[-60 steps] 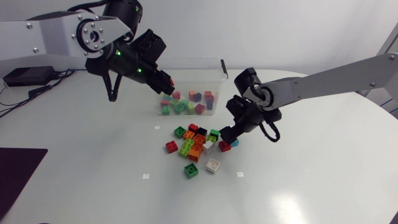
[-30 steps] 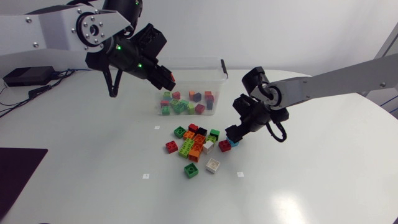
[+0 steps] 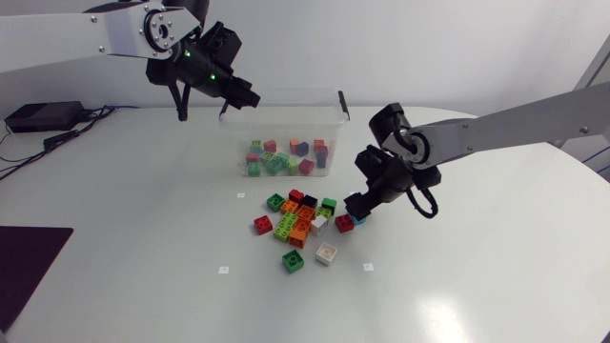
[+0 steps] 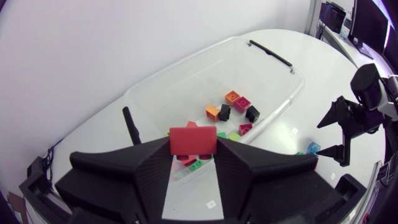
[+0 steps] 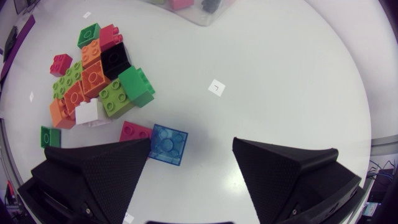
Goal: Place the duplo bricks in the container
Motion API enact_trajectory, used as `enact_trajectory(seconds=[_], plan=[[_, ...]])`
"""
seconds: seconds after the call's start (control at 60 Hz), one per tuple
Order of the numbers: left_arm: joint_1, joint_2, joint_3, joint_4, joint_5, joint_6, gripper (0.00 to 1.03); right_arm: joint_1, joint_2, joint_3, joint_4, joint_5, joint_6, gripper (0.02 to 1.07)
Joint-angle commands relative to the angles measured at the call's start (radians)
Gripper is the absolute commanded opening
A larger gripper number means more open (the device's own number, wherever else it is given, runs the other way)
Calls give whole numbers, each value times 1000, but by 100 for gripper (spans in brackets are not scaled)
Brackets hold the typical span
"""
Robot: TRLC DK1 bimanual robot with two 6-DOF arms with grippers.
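Note:
A clear plastic container (image 3: 333, 119) at the back of the table holds several duplo bricks (image 3: 286, 157). My left gripper (image 3: 248, 98) hovers over its back left corner, shut on a red brick (image 4: 193, 140) above the container (image 4: 283, 93). A pile of loose bricks (image 3: 300, 221) lies in front of the box. My right gripper (image 3: 355, 208) is low at the pile's right edge, open. In the right wrist view a translucent blue brick (image 5: 168, 144) lies between the open fingers of that gripper (image 5: 193, 155), close to one finger, with a red brick (image 5: 135, 131) beside it.
A white brick (image 3: 326, 253) and a green brick (image 3: 294, 261) lie apart at the pile's front. A black device (image 3: 38, 116) with cables sits at the far left, and a dark mat (image 3: 29, 267) lies at the front left corner.
My left arm has lifted and drawn back to the left with the red brick, from above the box's front left part to its back left corner. My right gripper shifted slightly right, then stayed put.

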Motion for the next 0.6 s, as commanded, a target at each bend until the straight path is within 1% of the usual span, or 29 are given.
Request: enact_trajectory(seconds=[0.0,0.233,0.267,0.283,0.3,0.317,0.333,0.35,0.383,0.4,0.417,0.45,0.467,0.483,0.517,0.583], plan=[[10,45,45,3,7,-41,33,13,37,-1,8,7,13,97],[2,80,68,26,7,-56,35,30,51,22,3,16,27,97],[4,85,74,26,7,-58,37,32,51,25,3,18,27,97],[4,91,77,26,7,-58,42,32,53,25,2,18,27,97],[4,93,77,26,7,-58,45,33,54,26,2,19,30,97],[2,97,79,26,7,-56,55,33,57,28,2,19,30,97],[2,99,79,26,7,-56,60,35,60,28,2,21,32,97],[2,103,79,26,7,-56,66,35,63,29,2,25,32,97],[2,103,77,26,7,-56,74,35,71,29,2,30,32,97],[2,105,76,26,7,-55,80,35,74,32,2,30,32,97],[1,103,74,26,7,-55,85,35,77,34,2,31,33,97],[1,103,71,26,7,-53,89,33,82,34,3,33,33,97],[1,102,70,26,7,-53,90,32,85,35,3,34,33,95],[-1,99,63,26,7,-53,93,32,88,35,3,34,33,93],[-1,91,57,26,7,-53,95,32,90,35,3,34,33,91],[-1,67,37,25,7,-55,97,33,102,35,2,47,33,91]])
